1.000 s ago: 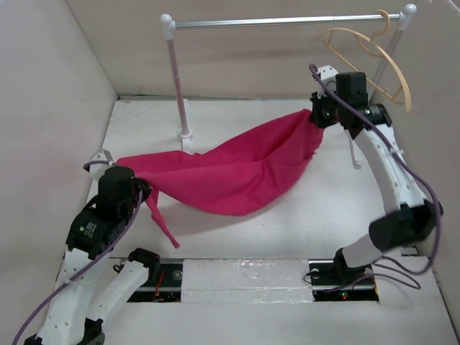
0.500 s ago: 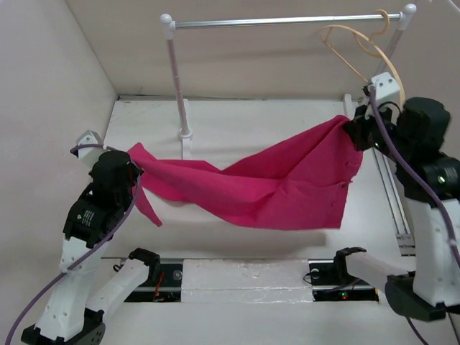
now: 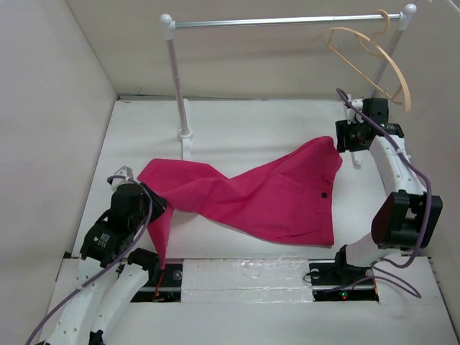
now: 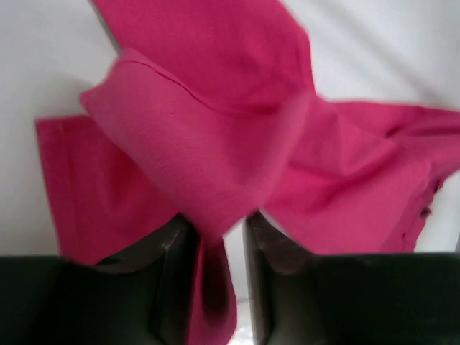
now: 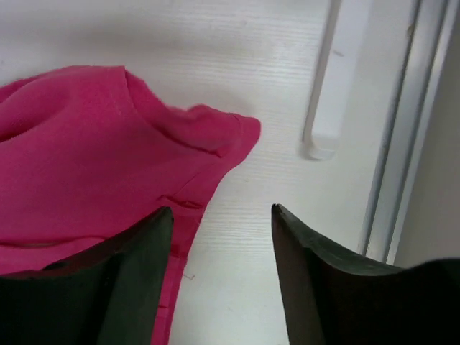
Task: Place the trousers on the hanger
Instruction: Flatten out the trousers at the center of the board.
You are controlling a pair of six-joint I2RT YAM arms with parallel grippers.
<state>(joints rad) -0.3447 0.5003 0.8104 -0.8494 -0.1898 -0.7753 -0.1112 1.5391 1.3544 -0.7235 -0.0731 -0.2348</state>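
Fabric first: low at the left of the overhead view, the left gripper (image 3: 139,192) has a fold of the trousers (image 3: 251,198) running between its fingers (image 4: 176,251). The jaws look barely apart, and whether that pinch bites I cannot tell. Across the middle of the table (image 3: 237,126) the magenta cloth sprawls flat and rumpled, legs to the left, buttoned waist to the right. It looks soft, light and limp, so it should sag and slide wherever it is unsupported. The waistband edge or the leg hems look like the firmest handholds. At the right the right gripper (image 3: 339,136) is released, jaws wide and empty beside the waist corner. Upper right, the hanger (image 3: 394,59) dangles bare from the rail (image 3: 287,21).
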